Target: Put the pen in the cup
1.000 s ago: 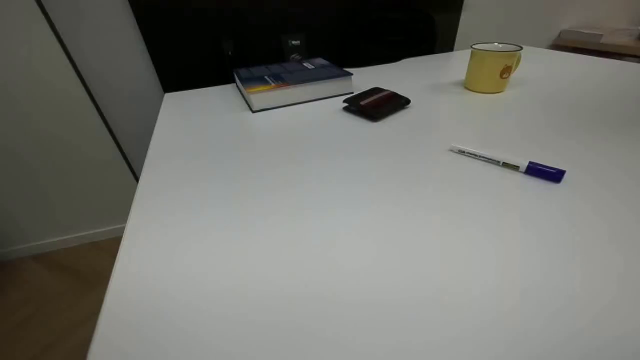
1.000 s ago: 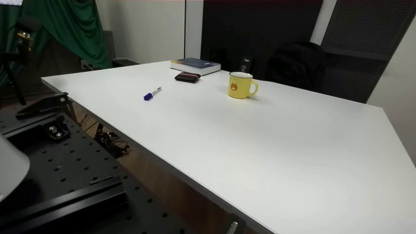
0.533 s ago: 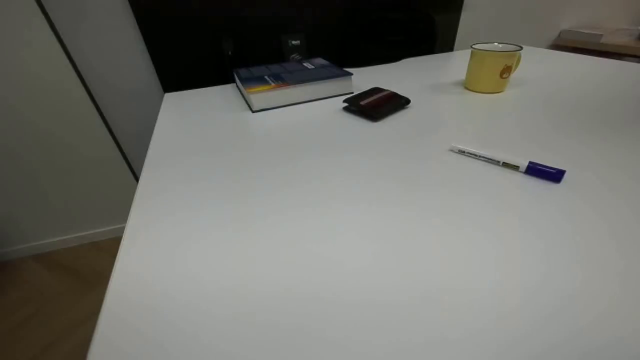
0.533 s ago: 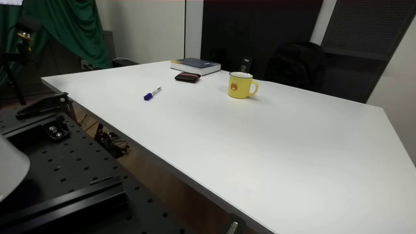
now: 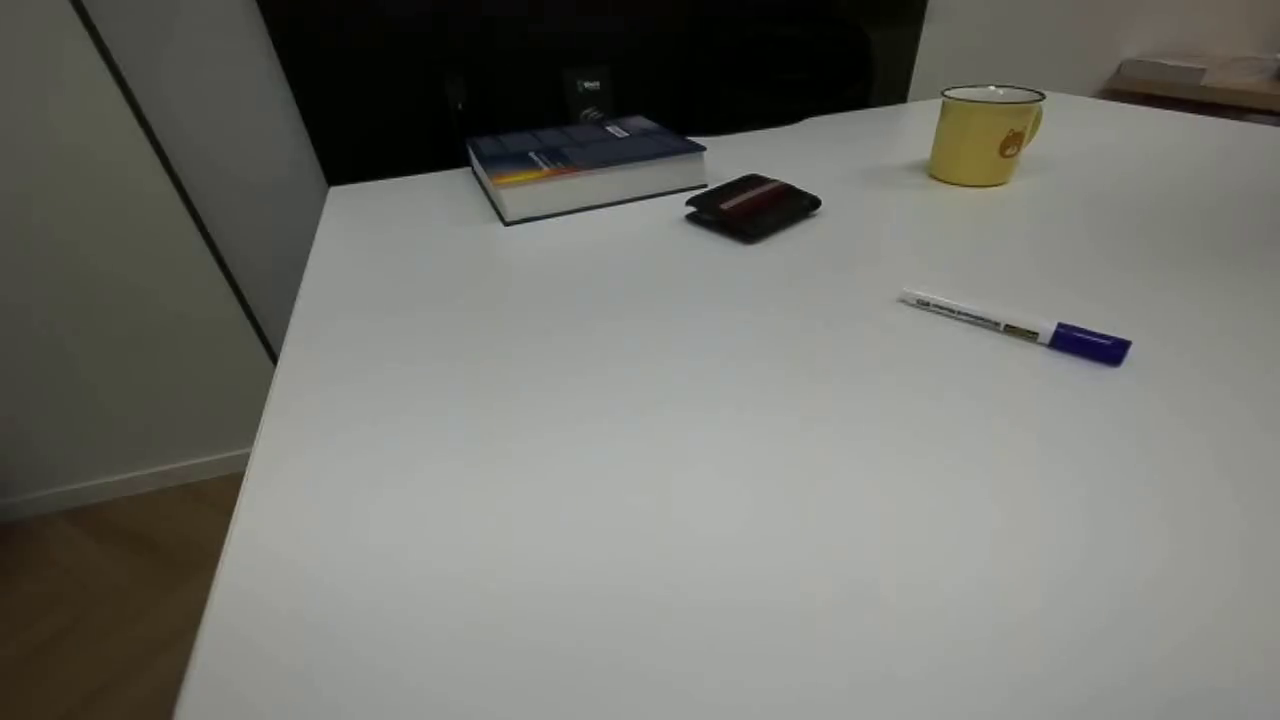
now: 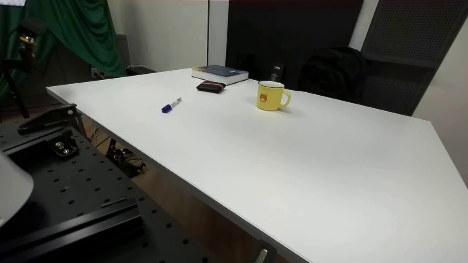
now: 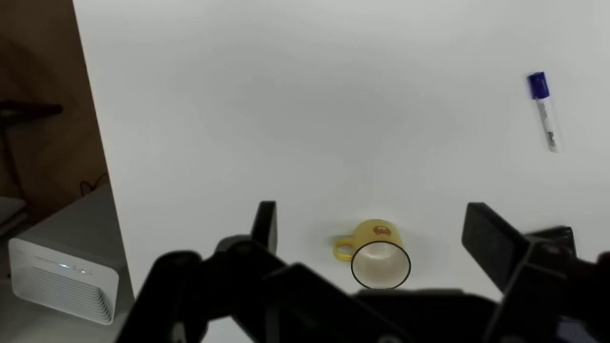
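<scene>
The pen (image 5: 1022, 330) lies flat on the tabletop (image 6: 292, 164), unheld, its capped end turned away from the book (image 5: 590, 160). The cup (image 6: 270, 99) stands upright well apart from it, with its handle on the side away from the pen. A dark wallet (image 5: 753, 210) lies near the book, both off the direct line from pen to cup. I find the jaws only in the wrist view: they are spread wide and hold nothing, with the cup showing far below in the gap between them and the pen outside their span. I judge the step in hand to be the approach to the pen. Shift the jaws across to it before lowering. Only a slight turn should serve, since the barrel runs nearly square to the closing direction. Descend straight, straddling the barrel evenly, until the jaws almost meet the tabletop: a thin pen needs a low grip, and a one-sided nudge may roll it. Grip toward one end, leaving the other free to tip into the cup.
</scene>
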`<action>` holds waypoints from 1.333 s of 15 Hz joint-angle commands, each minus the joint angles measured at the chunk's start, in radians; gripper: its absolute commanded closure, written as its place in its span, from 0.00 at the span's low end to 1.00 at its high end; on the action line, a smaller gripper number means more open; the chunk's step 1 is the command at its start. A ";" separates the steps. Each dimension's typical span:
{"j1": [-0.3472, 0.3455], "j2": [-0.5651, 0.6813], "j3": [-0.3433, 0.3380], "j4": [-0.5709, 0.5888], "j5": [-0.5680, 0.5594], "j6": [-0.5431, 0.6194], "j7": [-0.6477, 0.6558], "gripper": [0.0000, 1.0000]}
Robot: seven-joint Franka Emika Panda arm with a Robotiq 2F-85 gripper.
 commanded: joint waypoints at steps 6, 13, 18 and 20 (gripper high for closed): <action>0.068 0.212 0.030 0.015 0.004 0.211 -0.042 0.00; 0.108 0.426 0.072 0.048 0.011 0.360 -0.046 0.00; 0.141 0.524 0.109 0.073 0.031 0.397 -0.044 0.00; 0.156 0.556 0.127 0.079 0.035 0.412 -0.040 0.00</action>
